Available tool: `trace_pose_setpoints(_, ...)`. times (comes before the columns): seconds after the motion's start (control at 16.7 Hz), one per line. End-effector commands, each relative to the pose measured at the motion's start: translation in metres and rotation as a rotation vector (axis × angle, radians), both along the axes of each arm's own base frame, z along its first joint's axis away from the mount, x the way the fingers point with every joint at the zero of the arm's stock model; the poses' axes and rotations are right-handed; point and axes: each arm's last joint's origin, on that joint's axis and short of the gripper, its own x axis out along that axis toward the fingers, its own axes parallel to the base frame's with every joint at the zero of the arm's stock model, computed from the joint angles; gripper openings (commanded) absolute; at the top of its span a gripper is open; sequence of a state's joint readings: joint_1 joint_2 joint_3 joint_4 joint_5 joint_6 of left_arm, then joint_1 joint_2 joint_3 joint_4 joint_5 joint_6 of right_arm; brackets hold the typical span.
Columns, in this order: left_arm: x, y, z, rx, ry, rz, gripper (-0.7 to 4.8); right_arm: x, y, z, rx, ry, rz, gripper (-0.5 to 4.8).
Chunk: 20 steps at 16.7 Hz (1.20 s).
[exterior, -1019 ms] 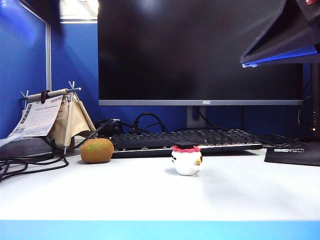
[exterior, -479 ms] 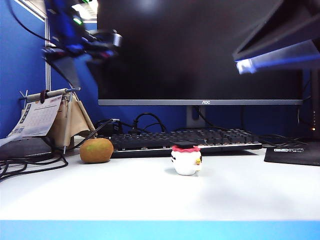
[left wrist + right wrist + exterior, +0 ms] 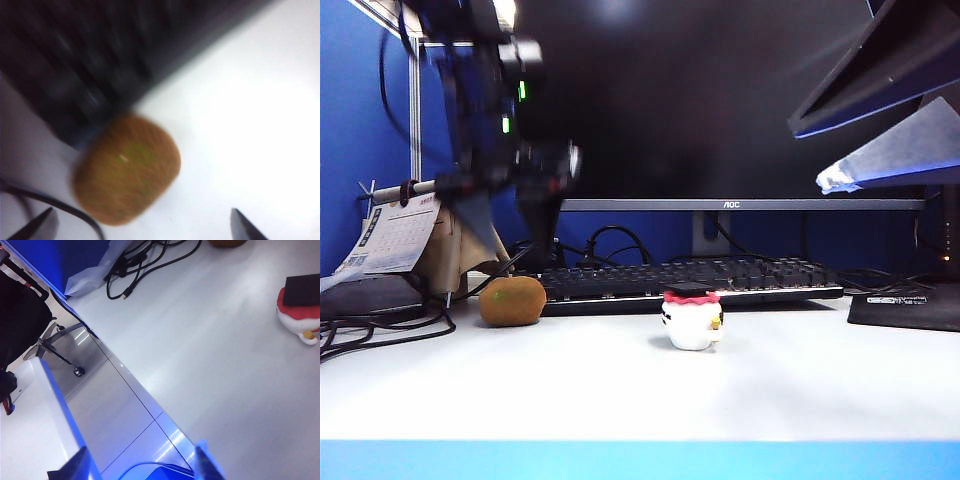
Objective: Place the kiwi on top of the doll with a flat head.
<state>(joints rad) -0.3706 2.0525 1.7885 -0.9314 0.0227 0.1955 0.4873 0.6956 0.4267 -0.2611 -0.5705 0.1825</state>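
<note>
Exterior view: the kiwi (image 3: 513,301) lies on the white table (image 3: 620,390), on the left, just in front of the left end of the black keyboard (image 3: 690,278). The doll with a flat head (image 3: 692,319) stands upright near the middle of the table, well apart from the kiwi, its black cap bare. The left gripper (image 3: 510,215) hangs blurred above the kiwi, clear of it. The right gripper (image 3: 880,140) sits high at the upper right, its 2 fingers spread apart with nothing between them. An AOC monitor (image 3: 720,100) fills the background, and a desk calendar (image 3: 395,235) stands at the far left.

Left wrist view: the kiwi (image 3: 127,167) fills the middle, blurred, beside the keyboard's edge (image 3: 100,60). The 2 fingertips (image 3: 242,227) of the left gripper stand wide apart on either side of the fruit and above it, gripping nothing.

Right wrist view: the doll with a flat head (image 3: 300,315) stands at the frame's edge on the table. The right gripper (image 3: 142,465) shows 2 separated fingertips, empty, over the table's blue front edge. Black cables (image 3: 145,260) lie farther off.
</note>
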Motion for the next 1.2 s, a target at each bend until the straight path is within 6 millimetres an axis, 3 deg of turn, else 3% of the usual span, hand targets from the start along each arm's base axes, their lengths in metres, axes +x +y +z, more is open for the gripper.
trace_pose_setpoints(0.06, 0.003, -0.001, -0.022, 0.049, 0.076, 0.012, 4.79, 0.000, 0.000, 0.003, 0.011, -0.014, 0.006, 2.67)
trace_pose_setpoints(0.48, 0.017, -0.005, -0.040, 0.066, 0.021, 0.004, 4.79, 0.001, 0.000, 0.003, 0.001, -0.016, -0.012, 2.67)
trace_pose_setpoints(0.84, 0.019, -0.015, -0.069, 0.085, 0.081, -0.012, 4.79, 0.001, 0.000, 0.002, -0.003, -0.017, -0.018, 2.66)
trace_pose_setpoints(1.2, 0.021, -0.023, -0.069, 0.063, 0.039, -0.011, 4.79, 0.001, 0.000, 0.002, -0.003, -0.017, -0.018, 2.66)
